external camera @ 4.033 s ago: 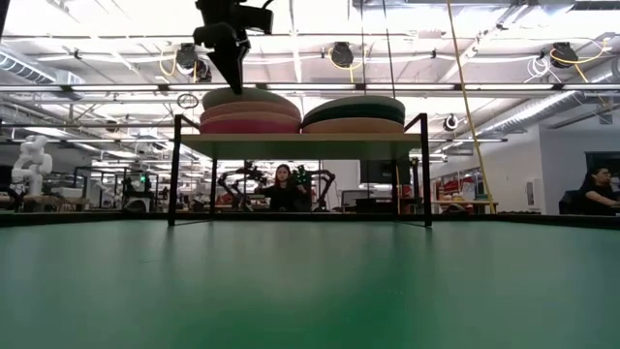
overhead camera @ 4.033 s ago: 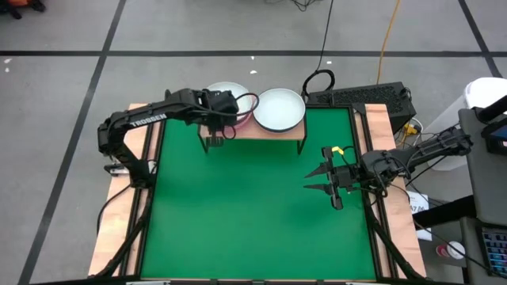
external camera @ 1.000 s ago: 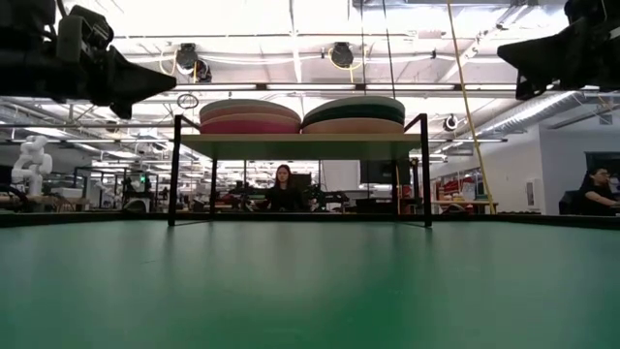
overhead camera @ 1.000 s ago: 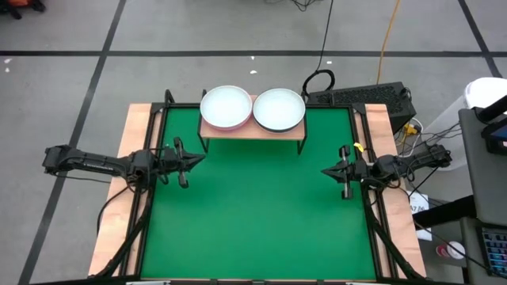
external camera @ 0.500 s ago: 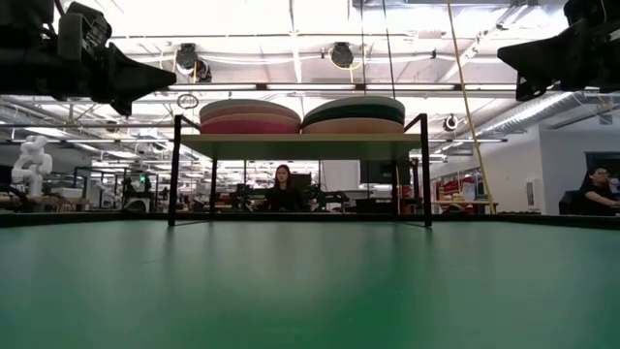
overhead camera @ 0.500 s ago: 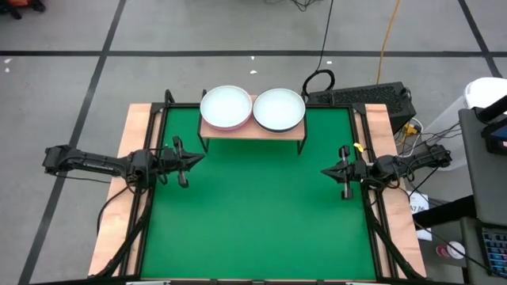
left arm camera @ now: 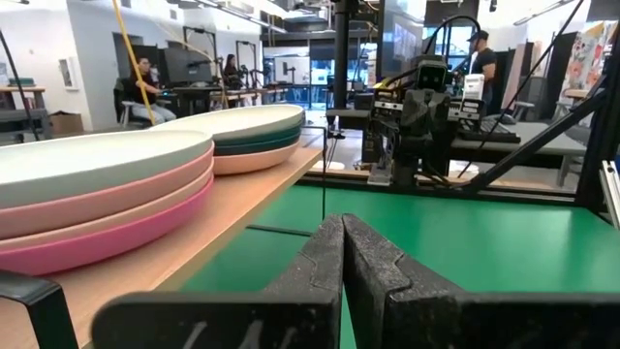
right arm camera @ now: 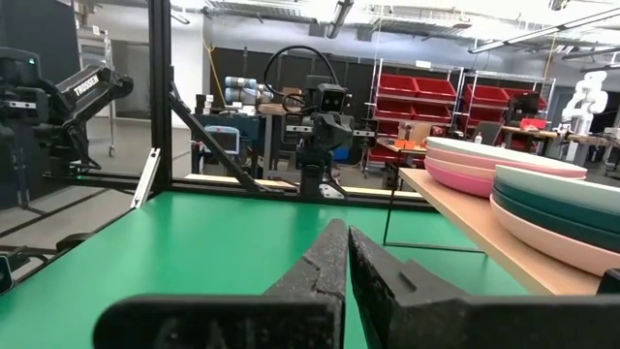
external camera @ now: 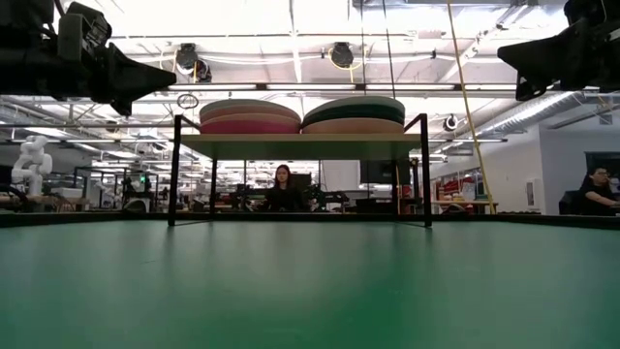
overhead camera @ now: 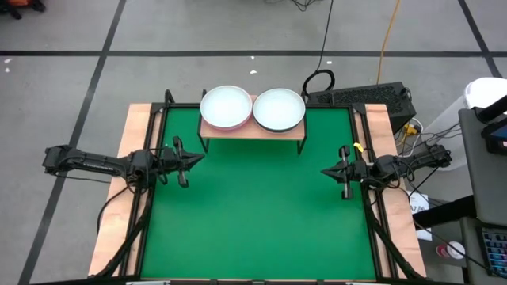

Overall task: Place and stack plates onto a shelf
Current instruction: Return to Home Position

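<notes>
The left gripper (overhead camera: 194,158) hangs high over the left edge of the mat (overhead camera: 253,222), pointing inward; its own wrist view shows the two fingers (left arm camera: 315,267) pressed flat together with nothing between them. The right gripper (overhead camera: 327,170) mirrors it at the right edge, its fingers (right arm camera: 325,271) likewise closed on nothing. Closed, empty jaws and arms folded to the sides look like a parked posture: nothing is left to carry, and both arms are well apart from the shelf (overhead camera: 253,131) so they cannot knock it. The shelf stands at the far middle of the mat, a wooden board on thin black legs. It bears all the plates in view, in two stacks just beside each other that together fill the board's width. The left stack (overhead camera: 226,107) has a pale plate on top, pinks under it and magenta at the bottom; the right stack (overhead camera: 279,109) has a pale plate on top, dark teal below and a salmon one lowest. Stacking by fours seems forced by the board being only two plates wide. No plate lies on the mat, so the job looks finished. Beyond the table a person (external camera: 283,186) sits in the room.
</notes>
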